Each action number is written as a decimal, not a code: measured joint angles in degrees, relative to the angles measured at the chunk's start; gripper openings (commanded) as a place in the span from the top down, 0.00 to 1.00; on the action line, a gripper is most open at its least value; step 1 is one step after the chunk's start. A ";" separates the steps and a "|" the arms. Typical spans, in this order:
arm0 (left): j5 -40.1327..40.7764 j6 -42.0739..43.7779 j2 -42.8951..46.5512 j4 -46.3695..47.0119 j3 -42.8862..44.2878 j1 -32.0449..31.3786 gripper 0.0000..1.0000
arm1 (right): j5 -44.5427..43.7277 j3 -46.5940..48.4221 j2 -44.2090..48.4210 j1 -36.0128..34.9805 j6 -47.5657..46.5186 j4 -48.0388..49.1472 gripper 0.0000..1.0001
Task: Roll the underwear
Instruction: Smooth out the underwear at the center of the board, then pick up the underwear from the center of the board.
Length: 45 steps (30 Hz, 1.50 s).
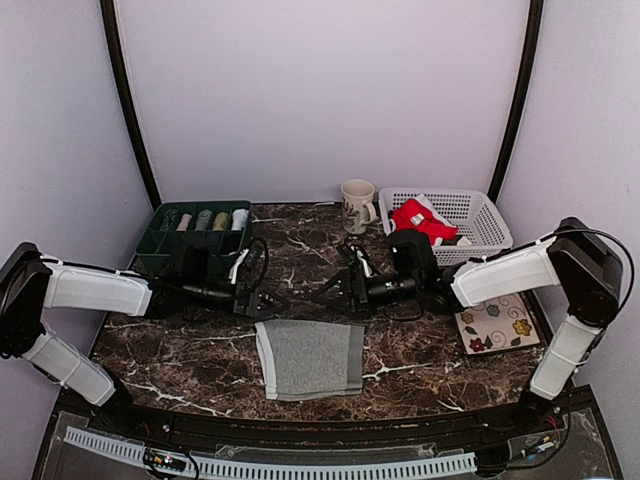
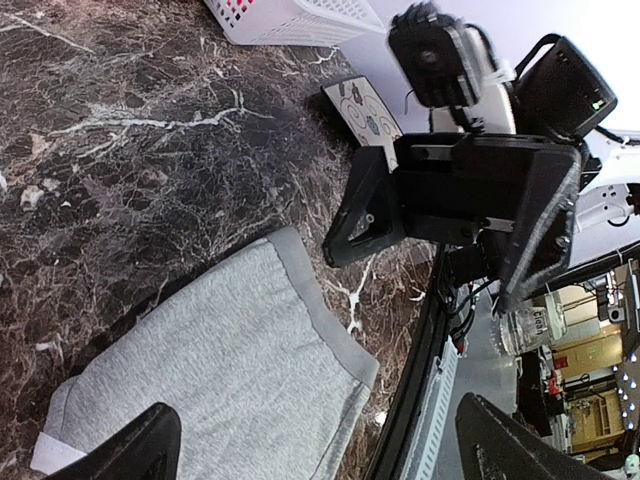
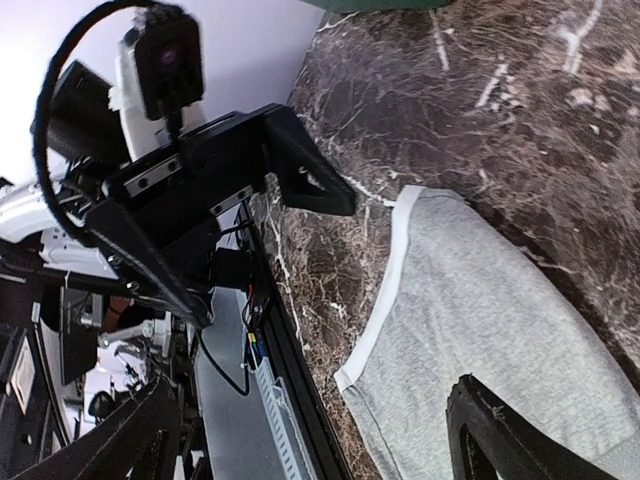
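Observation:
A light grey underwear (image 1: 311,358) lies flat on the marble table near the front edge, its white waistband on the left. It also shows in the left wrist view (image 2: 220,380) and in the right wrist view (image 3: 490,330). My left gripper (image 1: 268,301) is open and empty, hovering just behind the garment's left back corner. My right gripper (image 1: 338,291) is open and empty, hovering just behind its right back corner. The two grippers face each other. A red underwear with white trim (image 1: 420,218) lies in the white basket (image 1: 470,210). The navy one is hidden.
A green tray (image 1: 165,222) with rolled cloth pieces stands at the back left. A patterned mug (image 1: 356,205) stands at the back centre beside the basket. A floral card (image 1: 497,324) lies at the right. The table's front rail (image 1: 300,465) runs below the garment.

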<state>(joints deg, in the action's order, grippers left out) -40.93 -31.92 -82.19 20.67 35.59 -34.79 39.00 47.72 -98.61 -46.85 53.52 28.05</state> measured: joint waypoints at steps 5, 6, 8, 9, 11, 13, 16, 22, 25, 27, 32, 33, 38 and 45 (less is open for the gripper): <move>0.48 2.78 -2.64 -3.52 1.20 0.02 0.10 | 1.25 3.45 -0.37 -1.68 -7.39 -7.45 0.14; 0.87 3.02 -4.31 -4.20 1.86 0.02 0.12 | 1.57 3.48 -1.33 -1.81 -8.17 -8.72 0.14; 1.62 3.17 -8.13 -4.92 3.17 0.02 0.14 | 2.03 3.58 -4.17 -1.86 -9.22 -10.54 0.15; 2.03 3.19 -9.97 -5.31 3.80 0.02 0.15 | 2.16 3.63 -5.46 -1.86 -9.55 -11.02 0.16; 2.75 3.41 -13.03 -6.12 4.63 0.02 0.18 | 2.45 3.76 -8.68 -1.73 -10.08 -11.80 0.17; 3.34 3.67 -14.86 -6.73 4.79 0.22 0.21 | 3.80 4.39 -11.50 -1.27 -10.84 -11.45 0.19; 3.52 4.35 -15.32 -7.26 5.22 1.29 0.23 | 4.37 6.12 -12.83 -0.59 -11.43 -11.43 0.20; 3.04 10.95 -13.66 -12.59 7.13 2.75 0.24 | 4.48 6.58 -11.56 -0.59 -14.53 -14.82 0.27; 3.82 17.55 -7.82 -16.83 7.65 1.73 0.26 | 1.36 5.42 -5.40 -1.73 -20.26 -19.58 0.34; 5.27 23.02 -2.78 -20.22 8.72 -0.04 0.26 | -2.80 3.91 2.25 -3.58 -26.05 -22.77 0.38; 14.91 37.73 3.48 -27.41 11.39 -9.68 0.26 | -13.68 -1.20 17.92 -10.14 -42.64 -24.94 0.47; 16.46 39.45 4.09 -28.13 11.02 -11.23 0.26 | -15.04 -2.32 19.39 -11.23 -45.27 -25.16 0.49; 22.05 45.72 10.88 -29.20 4.92 -14.16 0.27 | -24.30 -7.43 20.26 -17.16 -57.68 -28.26 0.62; 25.55 49.09 17.31 -29.16 0.22 -13.86 0.29 | -33.27 -8.76 16.06 -24.68 -66.60 -31.89 0.68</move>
<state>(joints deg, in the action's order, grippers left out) -15.38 17.17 -64.88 -8.49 35.81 -48.64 5.74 38.96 -82.54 -71.53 -13.08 -3.84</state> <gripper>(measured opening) 0.716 0.330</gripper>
